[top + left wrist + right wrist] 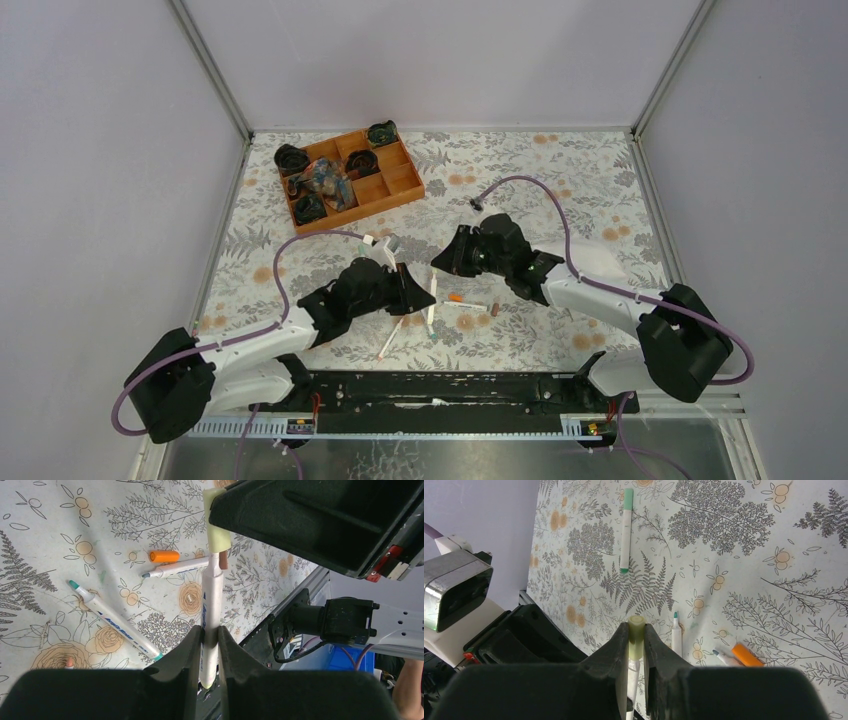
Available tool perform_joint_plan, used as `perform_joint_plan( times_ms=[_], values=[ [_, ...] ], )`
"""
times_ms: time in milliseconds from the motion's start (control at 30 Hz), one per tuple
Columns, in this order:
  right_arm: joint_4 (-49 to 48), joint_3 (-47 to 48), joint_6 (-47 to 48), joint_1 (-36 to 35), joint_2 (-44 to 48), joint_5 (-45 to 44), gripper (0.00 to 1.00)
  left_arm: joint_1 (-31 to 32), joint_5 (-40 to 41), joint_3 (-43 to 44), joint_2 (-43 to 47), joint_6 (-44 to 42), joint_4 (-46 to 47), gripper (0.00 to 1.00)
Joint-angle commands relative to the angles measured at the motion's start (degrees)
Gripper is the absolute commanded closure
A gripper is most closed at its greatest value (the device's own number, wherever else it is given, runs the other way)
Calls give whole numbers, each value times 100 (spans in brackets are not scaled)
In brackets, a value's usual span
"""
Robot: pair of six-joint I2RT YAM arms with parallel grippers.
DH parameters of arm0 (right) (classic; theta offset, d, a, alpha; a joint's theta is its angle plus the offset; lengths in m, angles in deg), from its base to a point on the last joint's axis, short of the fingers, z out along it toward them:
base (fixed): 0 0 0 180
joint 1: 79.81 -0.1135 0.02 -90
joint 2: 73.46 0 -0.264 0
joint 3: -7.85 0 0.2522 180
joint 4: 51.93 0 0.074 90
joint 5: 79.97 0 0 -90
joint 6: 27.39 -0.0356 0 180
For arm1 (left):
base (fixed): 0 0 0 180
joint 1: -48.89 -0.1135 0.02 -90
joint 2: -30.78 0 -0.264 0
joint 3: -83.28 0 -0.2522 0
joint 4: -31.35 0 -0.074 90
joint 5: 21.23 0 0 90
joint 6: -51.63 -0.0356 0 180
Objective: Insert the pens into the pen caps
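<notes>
While clamping a thin white plastic pen (210, 597) in the left gripper (210, 632), pinches a short yellowish plastic cap (636, 626) in the right gripper (636, 639) against the pen's tip. Far back-left, orange compartmented tray (365, 212): dark round items (362, 162), crumpled bundle (325, 183) in cells.

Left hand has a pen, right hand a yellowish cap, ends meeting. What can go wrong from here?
1. The left hand pinches the pen near its back end, leaving a long free stretch to the yellowish cap; an off-axis push may tilt it or slide it in the grip.
2. The right hand pinches that short cap only slightly; it might twist out.
3. On the table lie loose pens and an orange cap; a drop could scatter them.
</notes>
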Motion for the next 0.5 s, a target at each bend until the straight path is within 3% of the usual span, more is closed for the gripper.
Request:
perform_joint_plan(
  times_ms=[0,467],
  values=[
    [201,-5,-81,-233,98,-73,100,-108,153,271,-56,-90,754,100],
    [227,-70,67,-372,104,-346,100,-141,300,299,-122,-96,647,100]
  ],
)
